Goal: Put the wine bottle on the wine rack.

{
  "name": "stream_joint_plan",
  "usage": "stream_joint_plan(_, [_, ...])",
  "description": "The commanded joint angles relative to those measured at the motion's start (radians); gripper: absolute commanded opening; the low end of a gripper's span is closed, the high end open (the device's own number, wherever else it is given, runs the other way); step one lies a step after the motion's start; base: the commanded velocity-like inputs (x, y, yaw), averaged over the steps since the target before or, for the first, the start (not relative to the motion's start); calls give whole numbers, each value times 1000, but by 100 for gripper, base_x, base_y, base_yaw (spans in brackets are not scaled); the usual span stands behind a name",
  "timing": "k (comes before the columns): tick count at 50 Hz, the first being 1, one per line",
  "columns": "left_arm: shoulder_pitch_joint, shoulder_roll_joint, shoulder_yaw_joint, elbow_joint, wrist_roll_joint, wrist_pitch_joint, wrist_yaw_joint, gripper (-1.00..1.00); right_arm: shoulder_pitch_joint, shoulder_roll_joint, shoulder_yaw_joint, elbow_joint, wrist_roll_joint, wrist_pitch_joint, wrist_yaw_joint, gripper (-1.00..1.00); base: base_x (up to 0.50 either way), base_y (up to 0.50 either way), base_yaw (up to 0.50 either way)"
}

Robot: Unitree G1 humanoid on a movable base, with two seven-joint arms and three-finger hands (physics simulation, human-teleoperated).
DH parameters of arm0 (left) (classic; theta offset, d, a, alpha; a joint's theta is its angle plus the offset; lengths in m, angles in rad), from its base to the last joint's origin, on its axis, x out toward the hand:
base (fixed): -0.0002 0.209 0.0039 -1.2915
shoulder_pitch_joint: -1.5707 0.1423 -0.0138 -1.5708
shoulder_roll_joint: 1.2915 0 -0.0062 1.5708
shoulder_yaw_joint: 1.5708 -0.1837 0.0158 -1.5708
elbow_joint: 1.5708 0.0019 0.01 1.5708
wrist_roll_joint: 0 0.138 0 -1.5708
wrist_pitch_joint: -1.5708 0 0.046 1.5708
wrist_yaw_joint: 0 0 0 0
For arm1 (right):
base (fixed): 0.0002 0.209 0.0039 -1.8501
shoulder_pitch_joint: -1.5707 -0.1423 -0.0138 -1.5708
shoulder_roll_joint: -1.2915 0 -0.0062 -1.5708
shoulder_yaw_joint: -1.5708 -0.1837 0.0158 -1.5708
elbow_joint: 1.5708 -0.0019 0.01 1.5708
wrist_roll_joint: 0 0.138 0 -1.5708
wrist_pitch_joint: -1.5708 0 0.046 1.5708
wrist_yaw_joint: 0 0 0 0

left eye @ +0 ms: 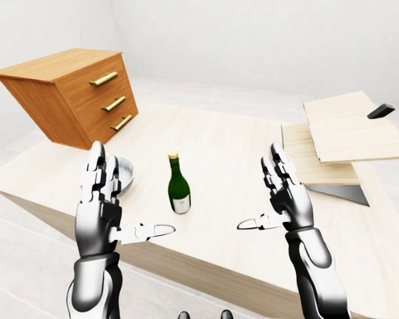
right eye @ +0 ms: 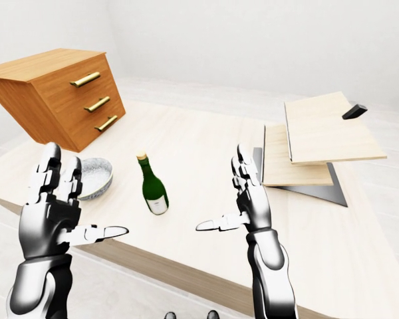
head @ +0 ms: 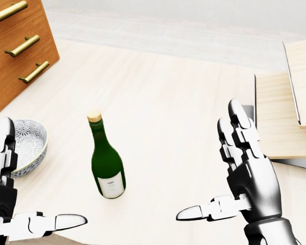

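Wine bottle (head: 107, 166) upright on the light wood surface (left eye: 233, 153), cork on, label near the base. It stands between the two hands, touching neither. Left hand (left eye: 103, 206) wide, fingers up, thumb pointing inward, empty. Right hand (head: 239, 176) same pose, wide and empty, at the bottle's right in the head view. Patterned bowl (head: 25, 145) just left of the bottle. Wooden drawer chest (left eye: 73, 93) top left. Wine rack (right eye: 312, 143), stacked wood panels, at right, well apart from the bottle.
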Motion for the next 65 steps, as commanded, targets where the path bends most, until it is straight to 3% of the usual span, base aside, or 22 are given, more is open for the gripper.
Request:
stream_joint_plan(1, [8, -8, 6, -24, 3, 0, -8, 100, -3, -1, 6, -2, -1, 0, -3, 100, 0, 0, 0])
stream_joint_plan(23, [32, -12, -1, 6, -1, 0, -6, 100, -2, 10, 22, 49, -11, 0, -21, 100, 25, 1, 0])
stream_joint_plan(28, [25, -5, 9, -76, -6, 0, -8, 100, -16, 14, 47, 4, -24, 0, -44, 100, 0, 0, 0])
stream_joint_plan(39, [75, -17, 15, -91, -5, 0, -24, 100, -92, 38, 141, -2, -63, 0, -78, 100, 0, 0, 0])
stream_joint_plan(50, [222, -78, 118, -143, -75, 0, -98, 100, -132, 76, 260, -12, -118, 0, -129, 100, 0, 0, 0])
stream_joint_plan(65, [252, -158, 227, -98, -109, 0, -203, 100, -236, 148, 334, 34, -159, 0, -204, 100, 0, 0, 0])
